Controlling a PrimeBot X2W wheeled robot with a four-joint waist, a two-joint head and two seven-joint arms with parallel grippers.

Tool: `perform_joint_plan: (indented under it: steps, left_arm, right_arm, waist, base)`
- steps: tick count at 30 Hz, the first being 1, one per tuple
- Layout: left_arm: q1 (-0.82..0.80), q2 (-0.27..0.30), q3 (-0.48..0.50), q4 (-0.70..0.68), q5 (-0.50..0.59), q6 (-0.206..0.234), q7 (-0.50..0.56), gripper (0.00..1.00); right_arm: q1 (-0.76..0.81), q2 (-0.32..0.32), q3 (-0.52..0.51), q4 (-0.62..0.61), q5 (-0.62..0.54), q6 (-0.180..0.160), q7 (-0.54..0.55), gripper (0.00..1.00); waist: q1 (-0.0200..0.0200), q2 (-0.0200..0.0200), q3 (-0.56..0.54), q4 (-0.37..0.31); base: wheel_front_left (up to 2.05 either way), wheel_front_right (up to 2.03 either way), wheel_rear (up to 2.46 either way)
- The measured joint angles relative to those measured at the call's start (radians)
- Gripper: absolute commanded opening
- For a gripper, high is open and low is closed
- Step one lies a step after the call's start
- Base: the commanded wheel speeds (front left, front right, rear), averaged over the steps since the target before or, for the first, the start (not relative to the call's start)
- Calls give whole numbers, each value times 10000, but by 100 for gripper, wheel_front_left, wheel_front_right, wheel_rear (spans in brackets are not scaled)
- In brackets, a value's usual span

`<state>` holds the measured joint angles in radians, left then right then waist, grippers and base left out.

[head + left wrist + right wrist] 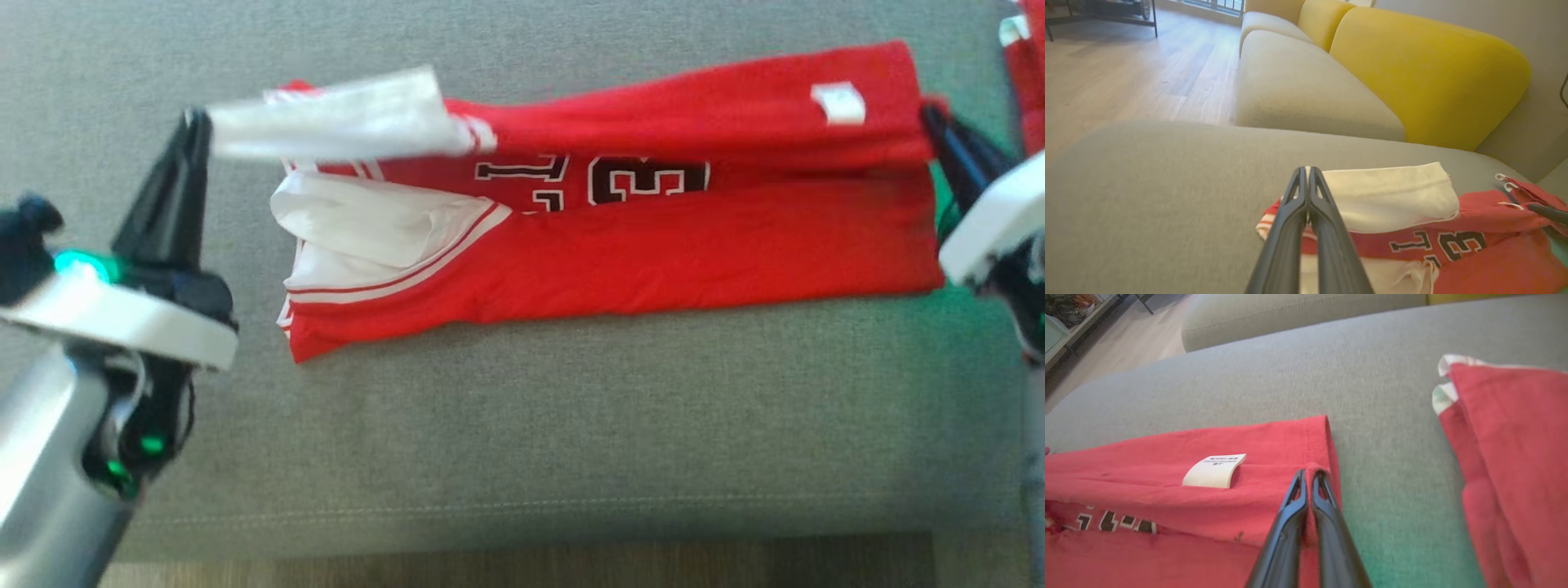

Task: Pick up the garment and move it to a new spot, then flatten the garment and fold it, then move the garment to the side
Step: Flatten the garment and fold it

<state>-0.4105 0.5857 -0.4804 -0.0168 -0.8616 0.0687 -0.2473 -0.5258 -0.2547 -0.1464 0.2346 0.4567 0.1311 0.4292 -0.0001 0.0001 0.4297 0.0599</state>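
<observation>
The left gripper [196,122] pinches the red jersey [653,245] at its white end, the right gripper [1310,473] pinches its red hem

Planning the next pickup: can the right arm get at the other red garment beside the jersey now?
Probably not yet: the right gripper is shut on the hem of the jersey. Once released, only sofa cushion separates it from the other red garment.

Left wrist view: yellow back cushion [1425,73] upper right, wooden floor [1126,73] upper left, grey sofa seat [1147,196] below. Right wrist view: second red garment [1515,457], right.
</observation>
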Motion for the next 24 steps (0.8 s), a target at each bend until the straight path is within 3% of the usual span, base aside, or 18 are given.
perform_joint_plan:
  steps: [7, 14, 15, 16, 17, 18, 19, 24]
  left_arm:
    - [850, -199, -385, 186, -213, 107, 8, 0]
    - [945, -481, -779, 1020, -92, 203, 35, 0]
    - [947, -541, -863, 1145, -92, 209, 63, 0]
    - [955, -596, -932, 1241, -67, 290, 96, 29]
    - [963, -642, -1007, 1336, 25, 370, 125, 48]
    - [975, -685, -1070, 1425, 75, 387, 176, 80]
    - [1005, -750, -1124, 1513, 69, 499, 219, 100]
    - [1332, -1099, -1227, 1624, 366, 1254, 240, 100]
  right_arm:
    - [1223, 357, -550, -502, -109, 0, 508, 0]
    - [1401, 677, -671, -523, -295, 0, 545, 0]
    - [1424, 704, -650, -499, -320, 0, 506, 11]
    - [1457, 740, -627, -468, -349, 0, 464, 37]
    - [1493, 800, -616, -422, -368, 0, 426, 61]
    - [1503, 876, -619, -347, -422, 0, 339, 98]
    - [1514, 949, -619, -290, -520, 0, 240, 100]
    - [1676, 1338, -675, -134, -619, 0, -337, 100]
  waist:
    - [0, 0, -31, 114]
    - [1, 0, -115, 44]
    - [1, 0, -156, 24]
    - [1, 0, -205, 2]
    - [1, 0, -265, -20]
    - [1, 0, -331, -40]
    - [1, 0, -409, -61]
    - [1, 0, -868, -137]
  base:
    - [0, 0, 0]
    - [0, 0, 0]
    - [0, 0, 0]
    - [0, 0, 0]
    - [0, 0, 0]
    - [0, 0, 0]
    - [0, 0, 0]
    - [0, 0, 0]
